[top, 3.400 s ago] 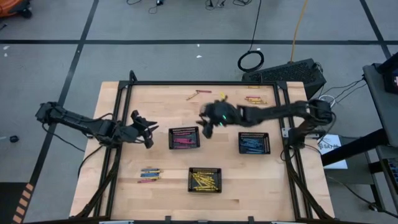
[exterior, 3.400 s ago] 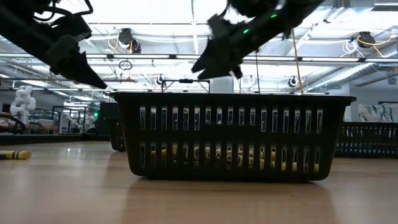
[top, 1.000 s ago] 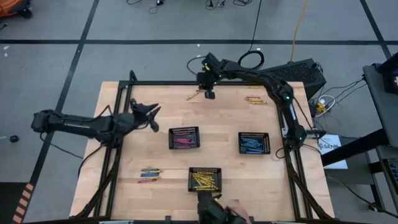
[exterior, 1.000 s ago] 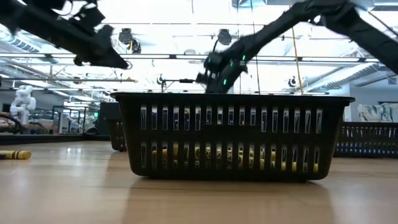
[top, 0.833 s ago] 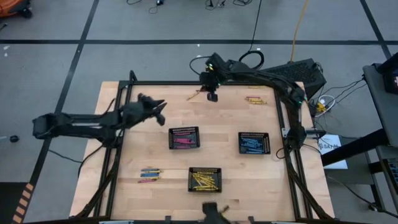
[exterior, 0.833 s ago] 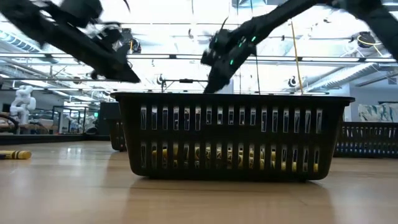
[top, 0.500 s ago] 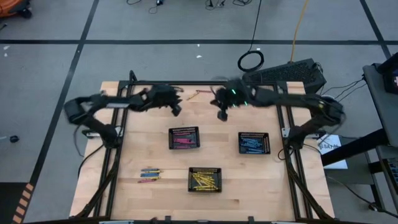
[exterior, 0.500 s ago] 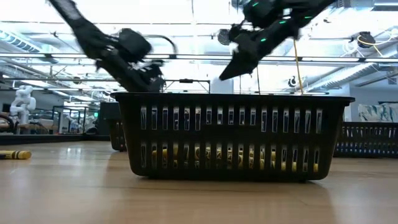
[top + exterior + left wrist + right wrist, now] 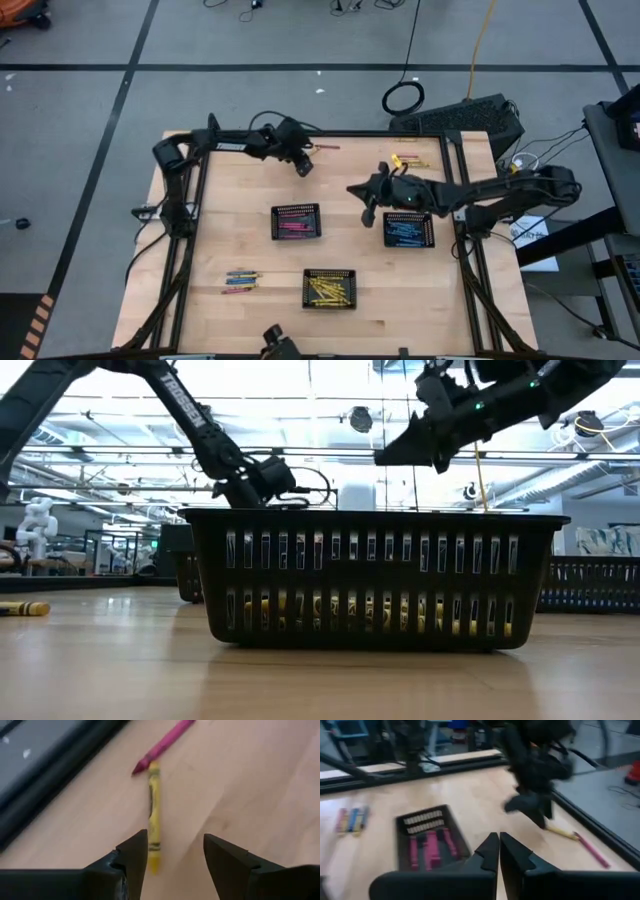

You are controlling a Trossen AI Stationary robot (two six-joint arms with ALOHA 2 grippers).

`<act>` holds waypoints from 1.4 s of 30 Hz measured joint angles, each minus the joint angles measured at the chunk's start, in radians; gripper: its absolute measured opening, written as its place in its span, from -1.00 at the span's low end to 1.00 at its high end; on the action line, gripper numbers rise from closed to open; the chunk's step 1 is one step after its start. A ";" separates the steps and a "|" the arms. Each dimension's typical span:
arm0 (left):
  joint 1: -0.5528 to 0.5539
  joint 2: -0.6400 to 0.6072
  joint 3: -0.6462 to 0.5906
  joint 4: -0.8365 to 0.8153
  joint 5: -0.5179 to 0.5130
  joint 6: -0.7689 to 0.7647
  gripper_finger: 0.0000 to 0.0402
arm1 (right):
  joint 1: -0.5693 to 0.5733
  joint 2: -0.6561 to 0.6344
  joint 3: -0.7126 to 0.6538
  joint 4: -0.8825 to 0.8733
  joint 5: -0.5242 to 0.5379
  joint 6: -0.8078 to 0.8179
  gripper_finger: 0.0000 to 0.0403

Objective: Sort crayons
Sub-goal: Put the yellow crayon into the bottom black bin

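Sorting is well advanced: three black mesh trays on the counter [image 9: 200, 250] hold colour-matched crayons, pink [image 9: 296, 222] near the centre, blue [image 9: 408, 229] toward the right edge and yellow [image 9: 329, 288] toward the front edge. Still loose are a group [image 9: 241, 281] near the front-left corner, a few [image 9: 406, 160] near the far-right corner, and a yellow crayon [image 9: 153, 829] tip-to-tip with a pink crayon [image 9: 164, 746] at the far edge. The left gripper [image 9: 175, 850] hangs jaws open over that yellow crayon, the right gripper [image 9: 499, 851] shows jaws closed and apparently empty beside the blue tray, and "TROSSEN" [image 9: 183, 402] is readable on the left arm.
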 joint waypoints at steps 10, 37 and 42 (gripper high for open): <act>0.005 0.054 0.042 -0.043 -0.130 0.019 -0.29 | 0.113 0.000 0.000 0.088 0.001 -0.009 -1.00; -0.083 -0.147 0.025 -0.419 -0.204 0.156 -0.99 | 0.504 0.011 0.001 0.247 0.339 0.007 -1.00; -0.202 -0.316 -0.056 -0.431 -0.253 0.128 -0.99 | 0.511 0.052 0.001 0.247 0.340 0.036 -1.00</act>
